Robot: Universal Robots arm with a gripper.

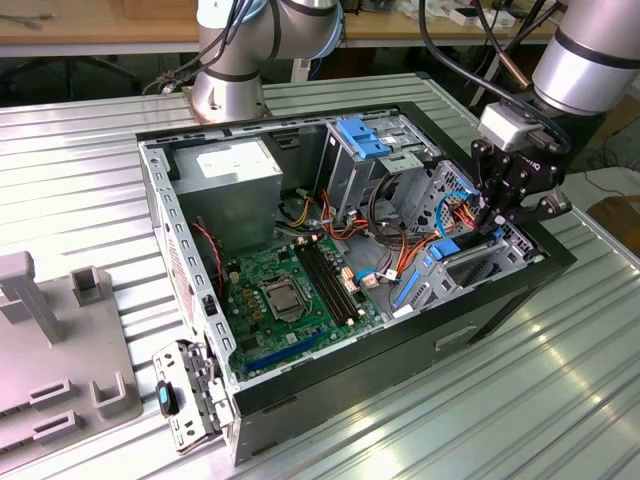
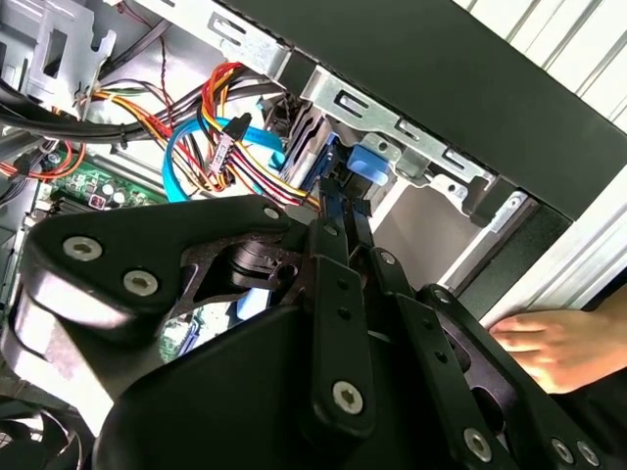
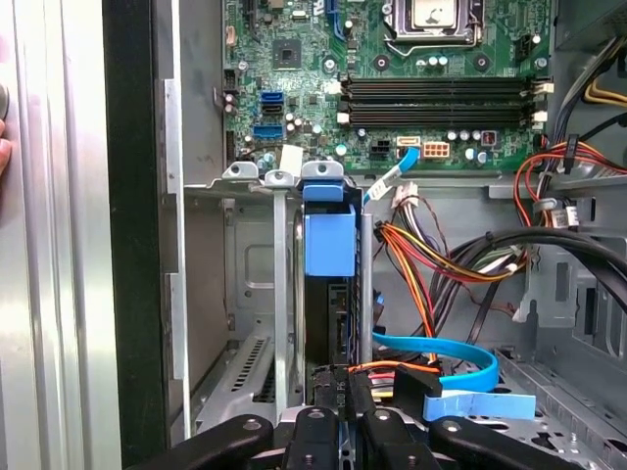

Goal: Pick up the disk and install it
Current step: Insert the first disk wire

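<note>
Hand [image 1: 497, 222] at the right of the exterior view, lowered into the drive cage [image 1: 478, 262] of the open computer case [image 1: 500, 300]. Its fingers [image 3: 333, 416] are pressed together, pinching the black power plug at the disk's end. The disk stands on edge inside the cage, blue carrier tab [image 3: 328, 240] in centre frame of the first wrist view. Motherboard [image 1: 290, 295] centre frame in the exterior view. Case rests on the ribbed counter [image 1: 80, 190]. A person's hand [image 2: 554, 348] lies at the lower right of the second wrist view.

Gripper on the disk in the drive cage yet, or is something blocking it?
Not yet, it is on the power plug. The gripper is right at the near end of the disk, which stands on edge in the drive cage. Orange and blue cables lie beside it, not across it. Nothing blocks the way.
</note>
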